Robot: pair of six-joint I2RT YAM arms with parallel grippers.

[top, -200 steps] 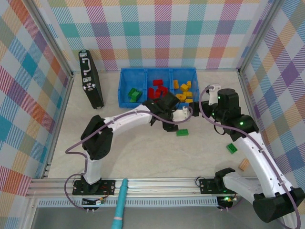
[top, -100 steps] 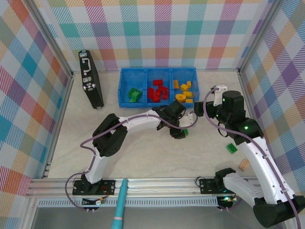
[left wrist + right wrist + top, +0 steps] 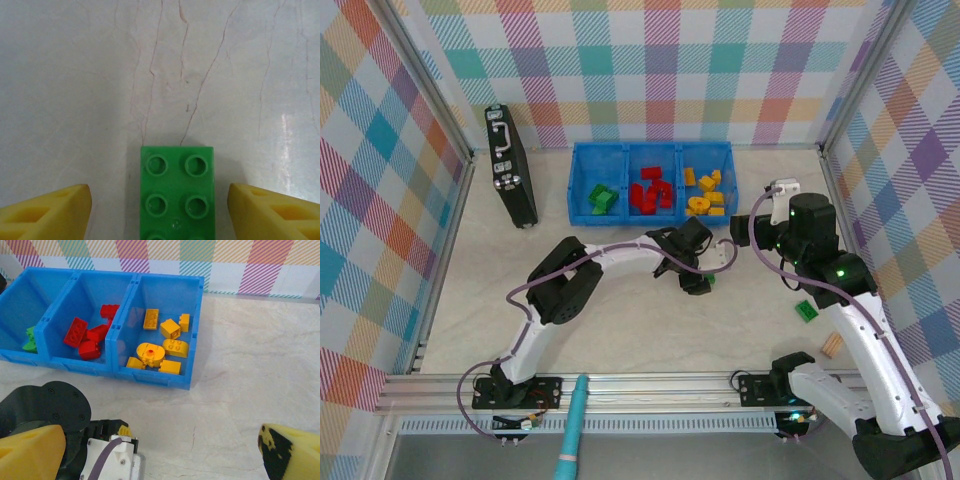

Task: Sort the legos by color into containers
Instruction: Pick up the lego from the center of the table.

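Note:
A green brick (image 3: 177,192) lies studs up on the table, between the yellow fingertips of my open left gripper (image 3: 159,200), which touches neither side. From above, this left gripper (image 3: 698,278) sits over that green brick (image 3: 709,279), just in front of the blue tray (image 3: 650,150). Its compartments hold green bricks (image 3: 30,337), red bricks (image 3: 87,335) and yellow bricks (image 3: 170,330) with the round yellow piece (image 3: 150,352). My right gripper (image 3: 161,440) is open over bare table, right of the left wrist (image 3: 50,405). A second green brick (image 3: 806,311) lies at the right.
A black case with a handle (image 3: 510,165) lies at the back left. The tan wooden block (image 3: 831,345) rests near the right arm's lower link. Checked walls close in the table on three sides. The two arms' wrists are close together in front of the tray (image 3: 165,377).
My left arm has stretched right and come down over the green brick. My right arm has drawn back a little to the right.

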